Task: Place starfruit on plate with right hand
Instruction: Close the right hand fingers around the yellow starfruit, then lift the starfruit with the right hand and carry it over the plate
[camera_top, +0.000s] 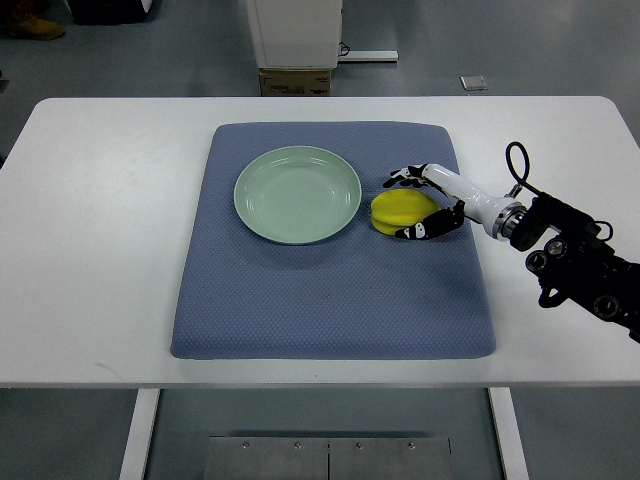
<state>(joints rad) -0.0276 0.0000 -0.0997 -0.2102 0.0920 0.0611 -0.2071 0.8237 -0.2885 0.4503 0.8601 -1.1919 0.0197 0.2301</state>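
A yellow starfruit (397, 209) lies on the blue mat just right of the pale green plate (297, 194), close to its rim. My right hand (420, 203) reaches in from the right edge, and its white and black fingers (406, 177) curve around the fruit's right side, above and below it. The fruit still rests on the mat. The plate holds nothing. The left arm does not show.
The blue mat (330, 290) covers the middle of a white table (100, 230). A cardboard box (295, 81) and a white cabinet base stand on the floor beyond the table's far edge.
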